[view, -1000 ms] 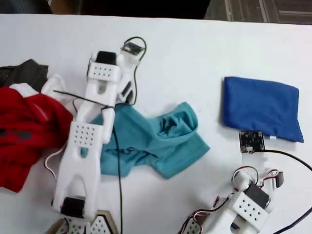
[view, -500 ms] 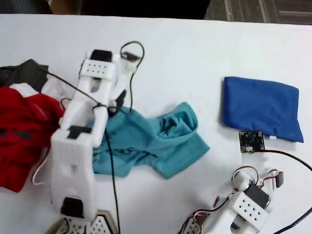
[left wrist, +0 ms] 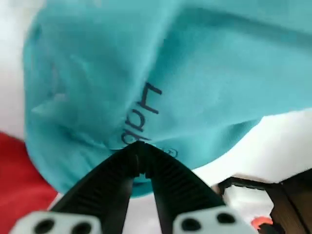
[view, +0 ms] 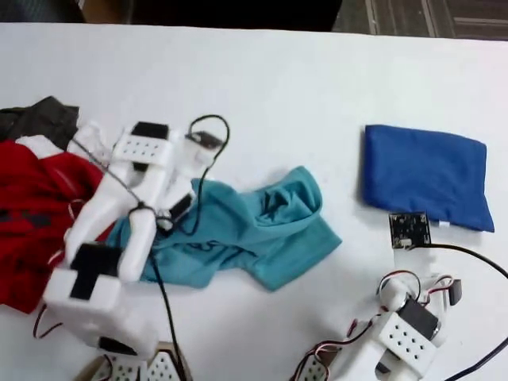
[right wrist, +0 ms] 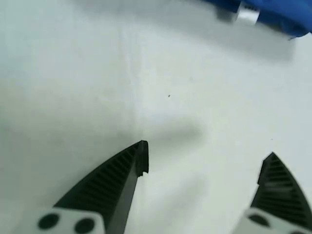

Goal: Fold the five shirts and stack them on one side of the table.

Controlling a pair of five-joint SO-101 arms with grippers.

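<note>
Shirts lie spread across the white table point(view: 302, 87). At the far left I see a heaped red shirt point(view: 32, 206), with a dark grey shirt point(view: 36, 119) at its far side. Next, my left gripper point(left wrist: 139, 152) has its fingers pressed together over the crumpled teal shirt point(view: 262, 222) in the middle. Further right, a folded blue shirt point(view: 425, 175) lies flat. My right gripper point(right wrist: 205, 152) hangs near it, fingers spread wide, holding nothing.
</note>
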